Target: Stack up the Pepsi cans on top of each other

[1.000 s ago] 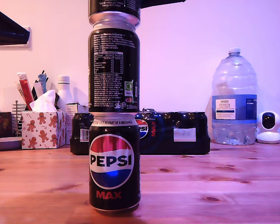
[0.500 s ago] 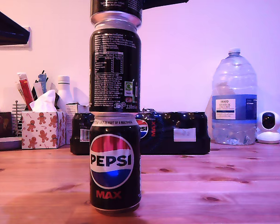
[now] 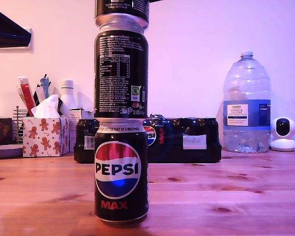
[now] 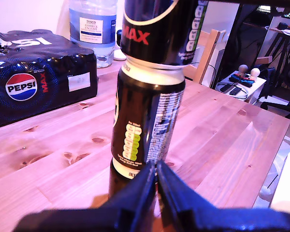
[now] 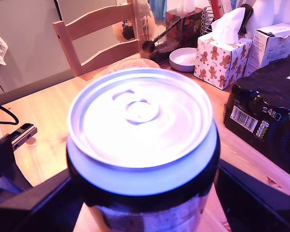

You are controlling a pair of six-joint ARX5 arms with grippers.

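Note:
Three black Pepsi cans stand stacked near the table's front edge. The bottom can (image 3: 121, 172) shows its globe logo. The middle can (image 3: 121, 73) (image 4: 147, 123) shows white text. Only the base of the top can (image 3: 122, 7) (image 4: 159, 24) shows in the exterior view. Its silver lid (image 5: 140, 113) fills the second wrist view. My second gripper (image 5: 142, 193) has a dark finger (image 5: 36, 203) on each side of the top can, and the can hides any contact. My first gripper (image 4: 157, 181) is shut and empty, close to the middle can's base.
A shrink-wrapped Pepsi Max multipack (image 3: 184, 140) lies behind the stack. A big water bottle (image 3: 247, 105) and a small white camera (image 3: 283, 133) stand at the exterior view's right. A gingerbread tissue box (image 3: 45, 132) is at its left. A wooden chair (image 5: 94, 36) stands off the table.
The dark arm part beside the top can at the exterior view's upper edge has nearly left the frame. The stack has shifted a few pixels to the exterior view's right.

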